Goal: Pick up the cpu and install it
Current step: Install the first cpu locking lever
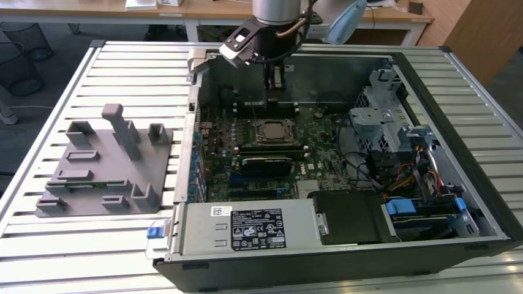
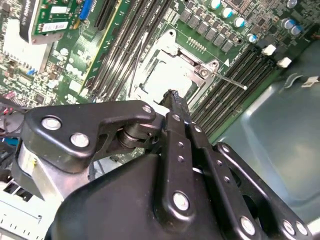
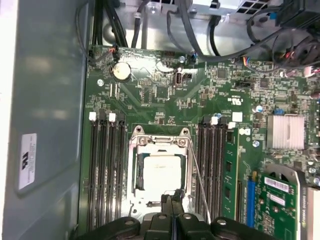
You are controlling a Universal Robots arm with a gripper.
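Here, grey fixture [image 1: 102,165]: stood on the slatted table [image 1: 49,245] at the exterior view's left, outside the case.
gripper [image 3: 172,196]: fingers pressed together, nothing held, poised just over the socket frame [image 3: 131,165].
cpu [image 3: 160,172]: laid flat within that frame, silver top exposed.
step: placing judged done; locking not yet.
next move: steady care is called for beside the thin lever [image 3: 199,185], judged unlatched.

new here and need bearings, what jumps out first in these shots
An open pc case lies on a slatted table, motherboard exposed. The cpu sits in its socket mid-board, with the shut tool at its edge. A grey fixture rests at the exterior view's left.
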